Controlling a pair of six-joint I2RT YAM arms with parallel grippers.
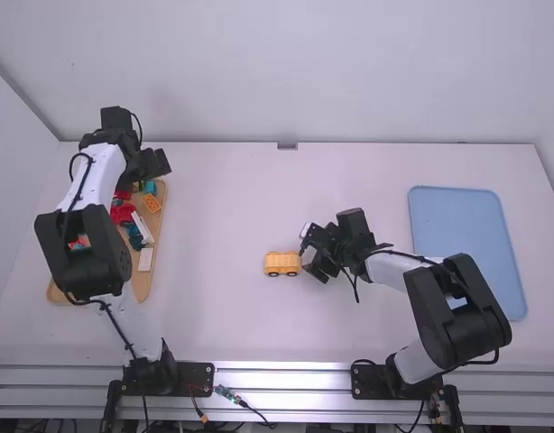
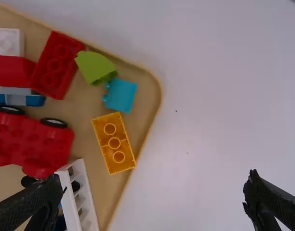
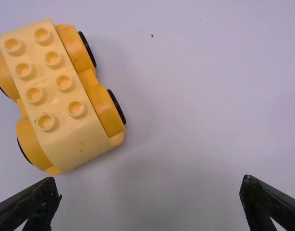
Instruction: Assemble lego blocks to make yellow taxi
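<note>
Studs [image 3: 54, 58] run in two rows along the yellow car [image 1: 282, 263], upright on the white table [image 1: 223, 198] just beside the right gripper [image 1: 310, 253], whose fingers are spread. At the tan tray [image 1: 154, 262]'s far end, the left gripper [image 1: 154, 163] also stands spread; an orange-yellow brick [image 2: 122, 143] lies hollow side up in the tray.

Yellow car [image 1: 282, 263] beside right gripper [image 1: 308, 249]; blue tray [image 1: 459, 216] farther right.
</note>
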